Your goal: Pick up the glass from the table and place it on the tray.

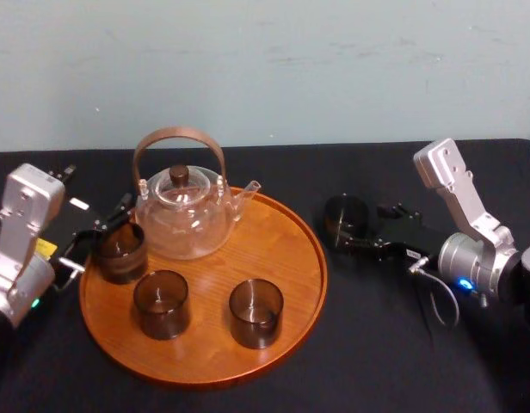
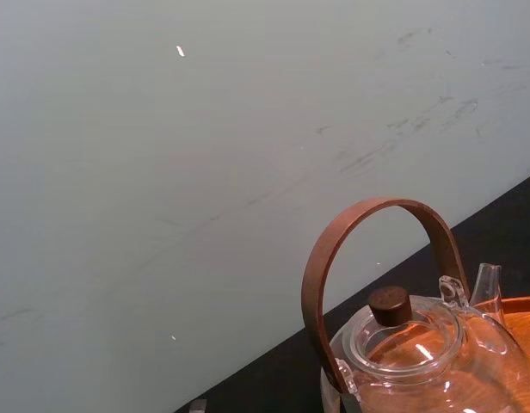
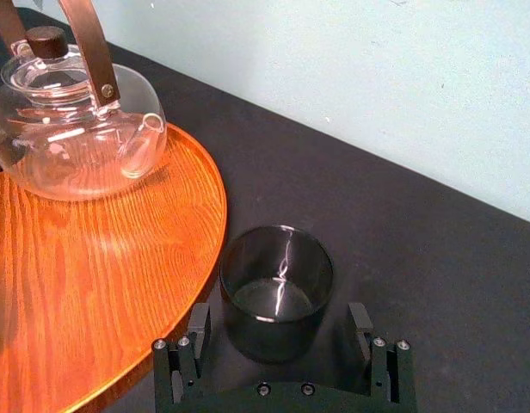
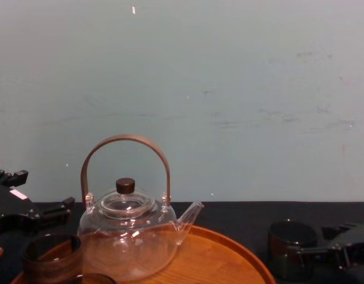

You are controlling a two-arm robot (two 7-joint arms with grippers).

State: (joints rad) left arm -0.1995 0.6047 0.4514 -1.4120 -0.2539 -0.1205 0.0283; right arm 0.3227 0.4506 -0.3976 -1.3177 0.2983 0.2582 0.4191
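Right wrist view, item 1: glass (image 3: 276, 292). Small dark smoked tumbler, straight wall, open top, upright and empty. Location: on table (image 1: 377, 344), black cloth, just off the tray's right rim, not touching it; right of tabletop centre, nearer the far edge than the near one.

Handling (est.): light, rigid and breakable, w/ a smooth wall that is prob. slippery. Take at mid-wall on opposite sides, w/ moderate squeeze. Keep it upright. Lift enough to clear the low rim.

Item 2: right gripper (image 3: 280, 317). Low over the cloth, jaws wide, one finger on each side of the glass w/ a gap showing on both sides. Nothing held yet.

Item 3: tray (image 1: 282, 249). Round orange-brown wood, low rim, left of tabletop centre. Bare patch on its right half, nearest the glass, looks the likely drop spot.

Item 4: glass teapot (image 1: 183, 215). Clear, wooden hoop handle, dark knob. At the tray's far side, spout toward the right.

Items 5–6: two matching tumblers (image 1: 162, 303) (image 1: 255, 312) at the tray's near side, apart from each other.

Item 7: third tumbler (image 1: 120, 251) at the tray's left rim.

Item 8: left gripper (image 1: 97, 241). At the tray's left rim, by the third tumbler. Grip state: open.

Risk (est.): clipping the rim or the near-right tumbler on the way in.
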